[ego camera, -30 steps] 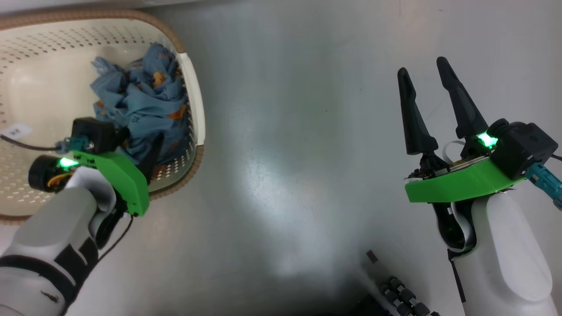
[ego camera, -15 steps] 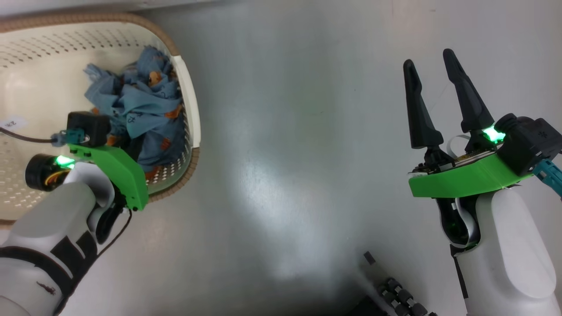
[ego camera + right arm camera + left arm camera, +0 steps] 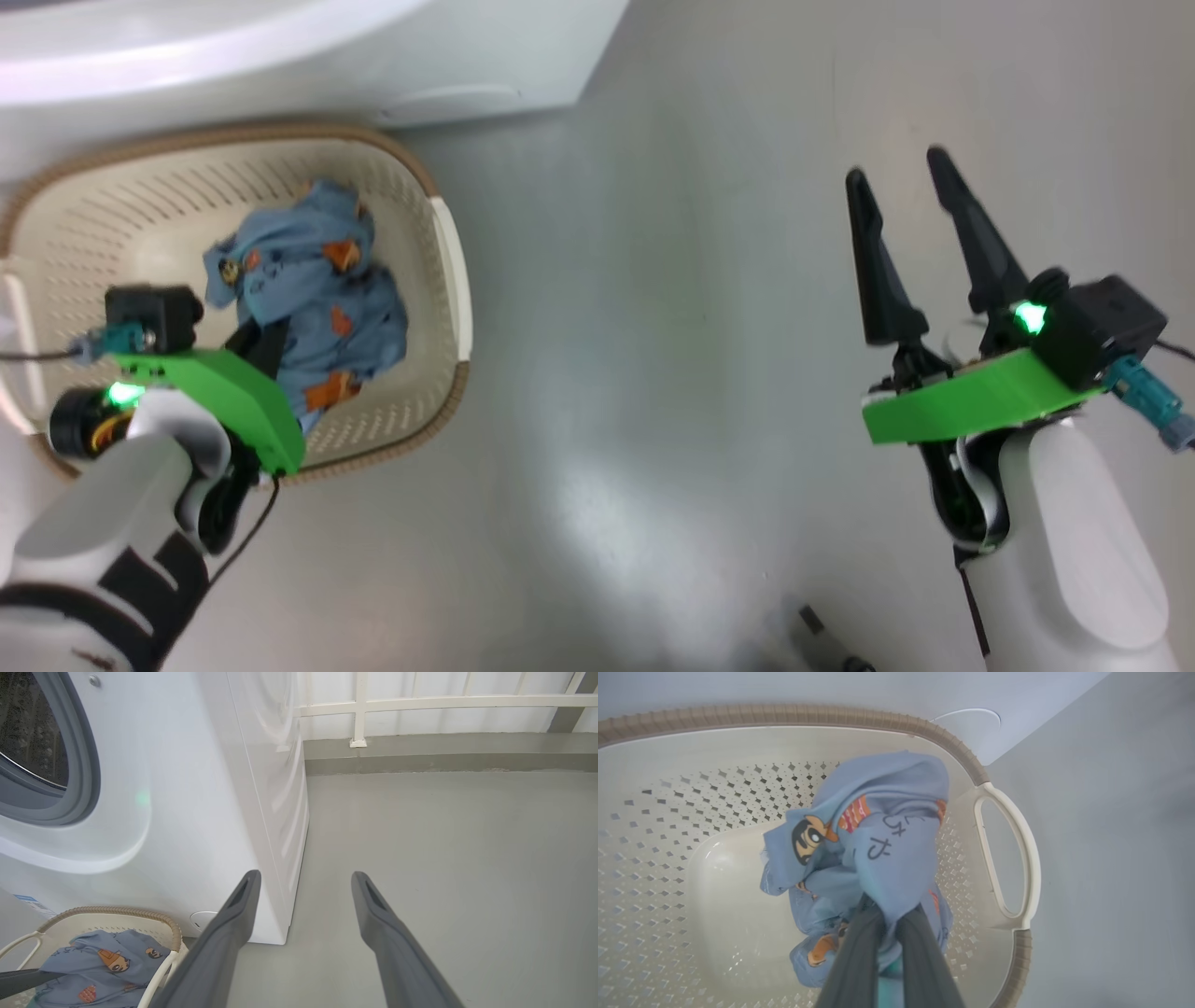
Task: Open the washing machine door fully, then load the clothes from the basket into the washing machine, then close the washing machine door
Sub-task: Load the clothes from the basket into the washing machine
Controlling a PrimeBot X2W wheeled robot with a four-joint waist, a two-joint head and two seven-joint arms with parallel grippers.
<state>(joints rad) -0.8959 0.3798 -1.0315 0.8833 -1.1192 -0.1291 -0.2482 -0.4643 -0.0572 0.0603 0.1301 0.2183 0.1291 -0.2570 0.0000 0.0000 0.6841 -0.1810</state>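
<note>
Our left gripper (image 3: pixel 891 907) was clamped on the blue garment (image 3: pixel 882 826); the washing machine (image 3: pixel 187 788) lay above and beyond it. Our right gripper (image 3: pixel 303 879) gaped, empty.

There is one washing machine (image 3: pixel 187 788), at the far left, with one grey rubber ring (image 3: pixel 88 765) around its single round opening, one small blue label (image 3: pixel 29 904) and one round cap (image 3: pixel 202 919) low on its front. One basket (image 3: pixel 439 201) stands near it, with two side handles (image 3: pixel 1029 849), one at each end. In the basket lies one blue garment (image 3: pixel 887 830). There are two grippers, the left gripper (image 3: pixel 885 914) over the basket and the right gripper (image 3: pixel 896 168) well to the right, each with two dark fingers (image 3: pixel 233 924), four fingers in all. One white railing (image 3: pixel 420 702) runs along the far wall.
</note>
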